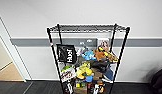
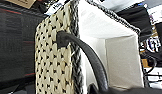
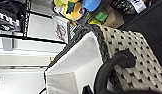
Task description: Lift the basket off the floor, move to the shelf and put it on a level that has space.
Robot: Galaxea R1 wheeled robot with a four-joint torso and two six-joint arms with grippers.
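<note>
Nearest the wrist cameras, the basket (image 2: 54,65) is hanging close to both arms, its dark loop handles (image 2: 87,55) arching right up toward each lens, so it is judged to be off the floor (image 1: 34,87) and carried by its two ends. The lifting step is looking done. Whether the left gripper and the right gripper are clamped on those handles, I cannot tell; the fingers are not showing.

The basket itself is looking sound: cream weave with small dark flecks, a thick grey braided rim (image 3: 97,32), and a white cloth lining (image 3: 77,60) that is sitting smooth inside. It is appearing empty.

Just beyond it in the right wrist view, toys (image 3: 72,7) on the lower tiers are showing near the rim, so the robot is standing close to the shelf (image 1: 88,57).

Farther out, in the head view, the black wire rack is standing against the pale wall (image 1: 97,12). Its lower tiers are crowded with toys and a black bag (image 1: 67,53), while the top level (image 1: 87,28) is lying bare. What is remaining is the placing: the basket is not yet resting on any tier.
</note>
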